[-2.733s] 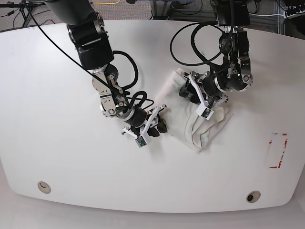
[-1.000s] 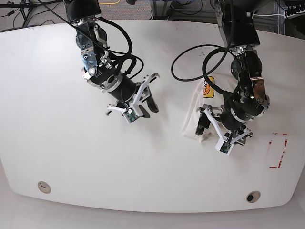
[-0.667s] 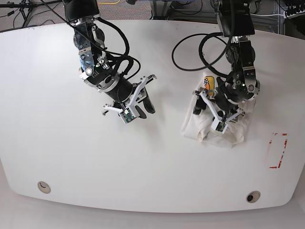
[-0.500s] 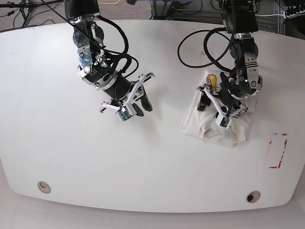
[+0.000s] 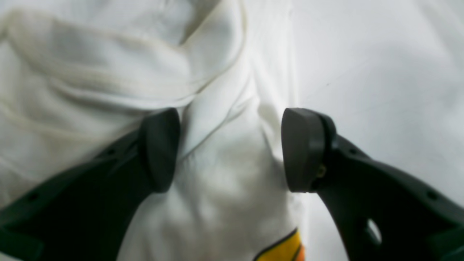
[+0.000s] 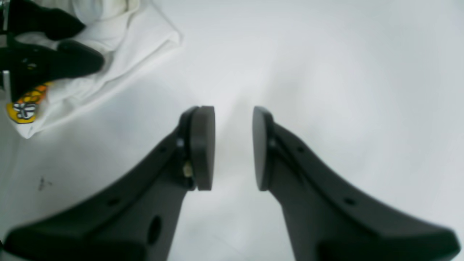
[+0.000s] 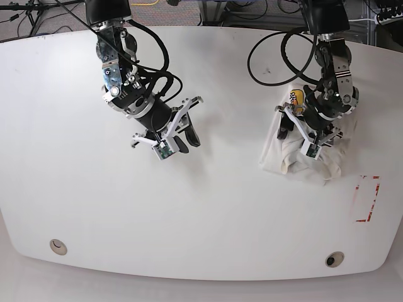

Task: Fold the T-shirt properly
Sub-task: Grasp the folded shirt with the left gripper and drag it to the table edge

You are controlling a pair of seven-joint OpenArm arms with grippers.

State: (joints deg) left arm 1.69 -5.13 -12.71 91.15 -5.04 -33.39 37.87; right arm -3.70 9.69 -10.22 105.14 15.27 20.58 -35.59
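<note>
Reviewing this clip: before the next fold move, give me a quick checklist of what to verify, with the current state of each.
1. T-shirt spread flat for folding: not ok, it lies bunched in a heap.
2. Left tool placed over the cloth: ok, its fingers straddle a fabric ridge, standing apart.
3. Left tool gripping the fabric: not ok, the pads are not visibly pressed on it.
4. Right tool free: ok, nothing between its fingers, only bare table below.
5. Right tool close enough to help: not ok, it hangs well away from the T-shirt.
6. Printed graphic visible: ok, partly, at the heap's edge.
</note>
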